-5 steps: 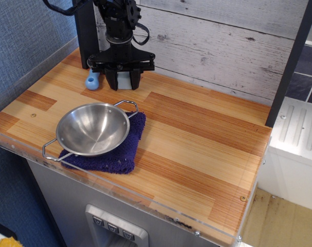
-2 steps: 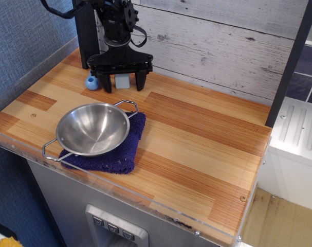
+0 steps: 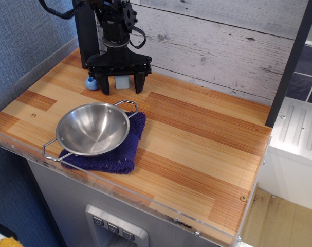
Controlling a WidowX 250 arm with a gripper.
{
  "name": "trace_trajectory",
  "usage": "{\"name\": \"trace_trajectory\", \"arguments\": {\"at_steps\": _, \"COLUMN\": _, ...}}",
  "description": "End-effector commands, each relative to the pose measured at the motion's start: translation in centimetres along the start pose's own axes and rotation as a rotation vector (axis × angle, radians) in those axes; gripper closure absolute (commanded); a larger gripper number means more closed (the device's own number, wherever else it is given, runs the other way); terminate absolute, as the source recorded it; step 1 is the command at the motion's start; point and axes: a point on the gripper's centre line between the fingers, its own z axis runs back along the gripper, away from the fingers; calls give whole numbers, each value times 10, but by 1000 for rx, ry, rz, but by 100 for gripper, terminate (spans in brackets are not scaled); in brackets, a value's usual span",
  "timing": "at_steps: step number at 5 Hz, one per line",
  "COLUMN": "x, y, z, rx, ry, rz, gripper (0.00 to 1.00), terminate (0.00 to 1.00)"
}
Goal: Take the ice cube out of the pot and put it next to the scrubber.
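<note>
The ice cube (image 3: 122, 81), a small pale grey-white cube, rests on the wooden counter at the back left. My gripper (image 3: 122, 85) stands over it, open, with one finger on each side and clear of the cube. The scrubber (image 3: 91, 83) lies just left of the cube; only its light-blue handle end shows, the rest is hidden behind the left finger. The pot (image 3: 92, 129), a shiny steel bowl with wire loop handles, sits empty on a dark purple cloth (image 3: 120, 154) near the front left.
The grey plank wall (image 3: 212, 41) rises right behind the gripper, and a black frame post (image 3: 86, 31) stands to its left. A blue wall (image 3: 22, 46) borders the counter on the left. A clear acrylic lip (image 3: 145, 206) runs along the front edge.
The gripper was shut on the ice cube a second ago; it has opened, leaving the cube on the counter beside the scrubber.
</note>
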Motion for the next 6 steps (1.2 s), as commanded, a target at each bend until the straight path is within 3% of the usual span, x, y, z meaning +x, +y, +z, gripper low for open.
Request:
{"name": "trace_trajectory", "arguments": {"at_steps": 1, "x": 22, "y": 3, "z": 65, "rx": -53, "ry": -145, "rz": 17, "gripper": 0, "terminate": 0}}
{"name": "trace_trajectory", "arguments": {"at_steps": 3, "x": 22, "y": 11, "z": 110, "rx": -111, "ry": -206, "rz": 59, "gripper": 0, "terminate": 0}}
{"name": "trace_trajectory", "arguments": {"at_steps": 5, "x": 22, "y": 11, "z": 110, "rx": -111, "ry": -206, "rz": 59, "gripper": 0, "terminate": 0}}
{"name": "trace_trajectory", "arguments": {"at_steps": 6, "x": 22, "y": 11, "z": 110, "rx": -111, "ry": -206, "rz": 59, "gripper": 0, "terminate": 100}}
